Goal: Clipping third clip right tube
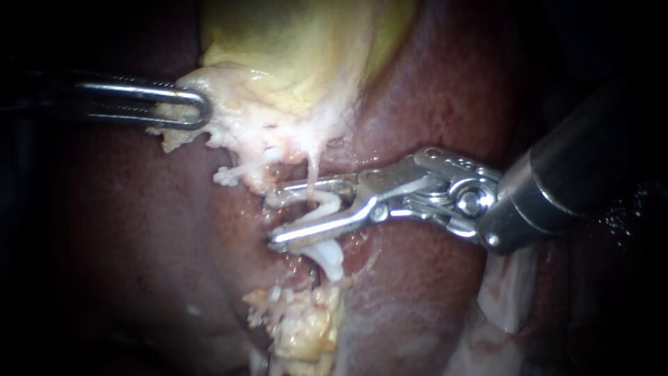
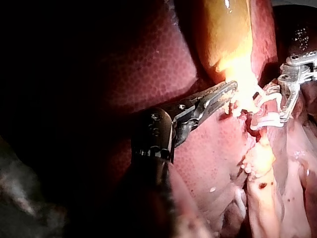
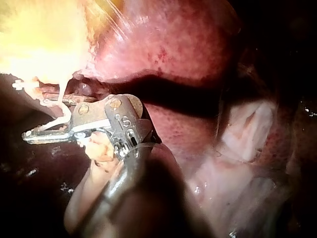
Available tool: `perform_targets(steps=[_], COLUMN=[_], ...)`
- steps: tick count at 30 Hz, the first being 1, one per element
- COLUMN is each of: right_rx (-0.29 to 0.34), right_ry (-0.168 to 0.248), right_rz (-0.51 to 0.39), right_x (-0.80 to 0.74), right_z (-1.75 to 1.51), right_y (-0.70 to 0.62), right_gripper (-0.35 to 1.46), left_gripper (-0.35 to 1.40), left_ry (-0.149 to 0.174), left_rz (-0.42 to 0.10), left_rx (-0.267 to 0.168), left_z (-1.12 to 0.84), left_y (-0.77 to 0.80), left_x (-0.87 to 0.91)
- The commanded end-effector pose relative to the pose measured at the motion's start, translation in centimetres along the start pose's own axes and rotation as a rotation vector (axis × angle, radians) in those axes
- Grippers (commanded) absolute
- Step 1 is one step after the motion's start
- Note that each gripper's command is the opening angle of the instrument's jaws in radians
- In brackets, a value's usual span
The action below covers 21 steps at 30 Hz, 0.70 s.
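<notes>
The right tube (image 1: 312,173) is a thin pale strand running down from the gallbladder (image 1: 292,49) across the liver (image 1: 139,230). My right instrument (image 1: 273,219) comes in from the right with its jaws open astride this tube, one jaw on each side and a gap showing. A white clip (image 1: 330,259) sits on the tube just below the lower jaw. Another white clip (image 1: 233,174) lies to the left, under the pale tissue. My left instrument (image 1: 203,111) is shut on the gallbladder's pale lower edge, as the left wrist view also shows (image 2: 229,92).
Yellowish fatty tissue (image 1: 299,327) lies below the tube. Dark red liver surrounds the site on both sides. A pale flap of tissue (image 1: 511,292) shows under my right instrument's shaft. In the right wrist view the open jaws (image 3: 34,119) reach under the bright gallbladder (image 3: 44,39).
</notes>
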<state>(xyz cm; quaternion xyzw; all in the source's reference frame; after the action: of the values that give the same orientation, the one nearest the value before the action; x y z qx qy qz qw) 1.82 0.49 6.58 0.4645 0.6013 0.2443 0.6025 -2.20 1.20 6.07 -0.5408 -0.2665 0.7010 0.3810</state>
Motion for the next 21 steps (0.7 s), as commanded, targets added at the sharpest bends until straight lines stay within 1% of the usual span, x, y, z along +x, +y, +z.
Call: perform_targets(steps=[1,3,7,11,15,18,21], right_rx=[0.001,0.003,0.023,0.025,0.025,0.026,0.027], right_ry=[-0.002,-0.003,0.027,0.027,0.027,0.027,0.026], right_rz=[0.000,0.001,0.010,0.023,0.035,0.053,0.058], right_x=[0.00,0.02,0.10,0.13,0.14,0.13,0.13], right_z=[-0.01,-0.03,-0.06,-0.09,-0.11,-0.15,-0.18], right_y=[0.00,0.00,-0.02,-0.03,0.00,0.02,0.03], right_gripper=[0.48,0.46,0.43,0.39,0.34,0.27,0.14], left_gripper=[-0.35,-0.35,-0.35,-0.35,-0.35,-0.35,-0.35], left_ry=[0.000,0.000,0.000,0.000,0.000,0.000,0.000], left_rz=[0.000,0.000,0.000,0.000,0.000,0.000,0.000], left_rx=[0.000,0.000,0.000,0.000,0.000,0.000,-0.001], left_z=[0.00,0.00,0.00,0.00,0.00,0.00,0.00], left_y=[0.00,0.00,0.00,0.00,0.00,0.00,0.00], left_x=[0.00,0.00,0.00,0.00,0.00,0.00,0.00])
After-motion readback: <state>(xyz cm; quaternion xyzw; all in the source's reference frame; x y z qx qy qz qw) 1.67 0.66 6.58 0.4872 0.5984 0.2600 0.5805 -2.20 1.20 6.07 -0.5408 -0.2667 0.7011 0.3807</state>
